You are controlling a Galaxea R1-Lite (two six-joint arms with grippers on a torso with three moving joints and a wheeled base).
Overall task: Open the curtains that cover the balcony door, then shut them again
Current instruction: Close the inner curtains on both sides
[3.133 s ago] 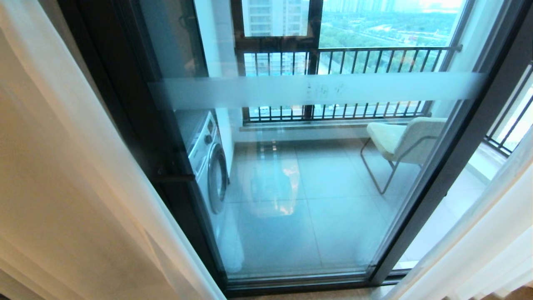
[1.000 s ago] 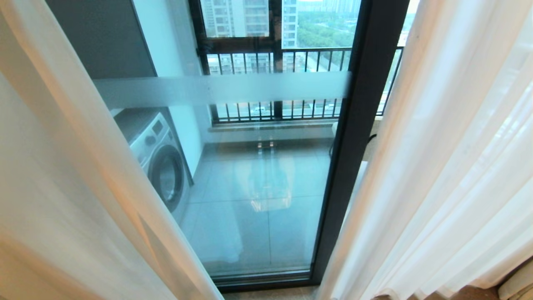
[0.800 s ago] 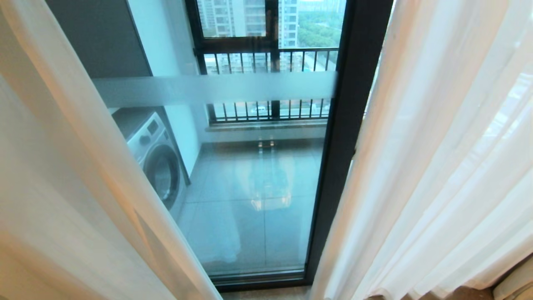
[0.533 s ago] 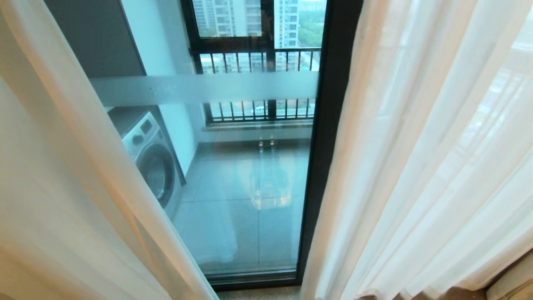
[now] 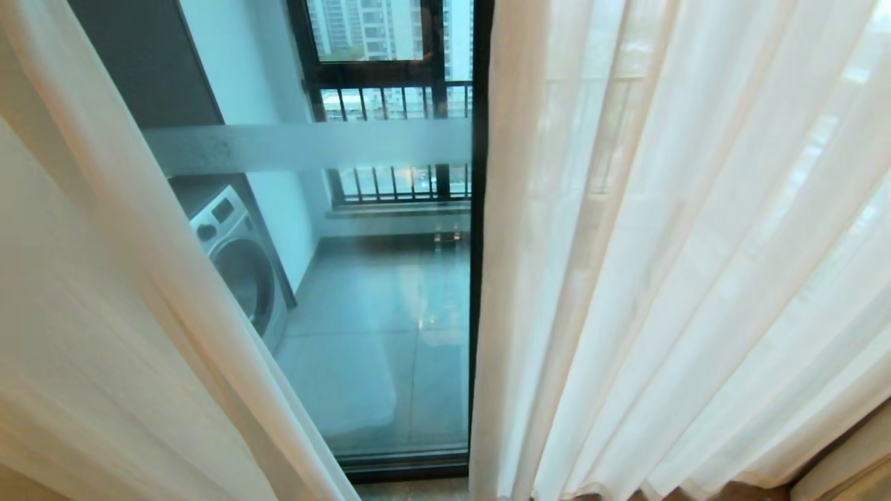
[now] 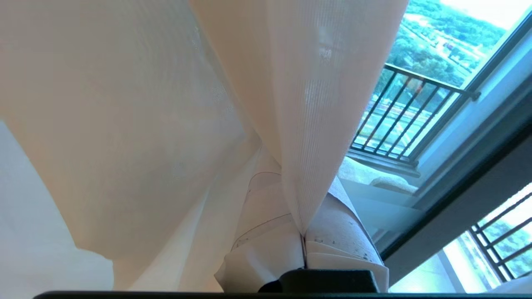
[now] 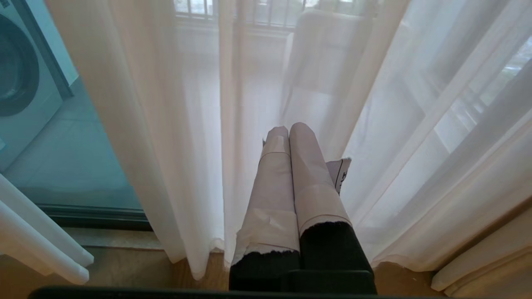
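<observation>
Two sheer white curtains hang in front of the balcony door (image 5: 376, 313), leaving a gap. The left curtain (image 5: 104, 278) slants across the left of the head view. The right curtain (image 5: 682, 278) covers the right half and overlaps the door's dark frame (image 5: 477, 278). My left gripper (image 6: 301, 232) is shut on a fold of the left curtain (image 6: 307, 104), which is pinched between its taped fingers (image 6: 266, 241). My right gripper (image 7: 289, 128) is shut and empty, well above the floor and pointing at the right curtain (image 7: 187, 124). Neither gripper shows in the head view.
A washing machine (image 5: 240, 271) stands on the balcony behind the glass, below the frosted band (image 5: 306, 146). A chair (image 7: 324, 50) shows faintly through the right curtain. A thicker tan drape (image 7: 478, 265) hangs at the far right. Wooden floor (image 7: 137, 265) meets the door's sill.
The whole head view has shifted: door frame and right curtain slid left in the picture while the held left curtain kept its place. The uncovered gap of glass has narrowed.
</observation>
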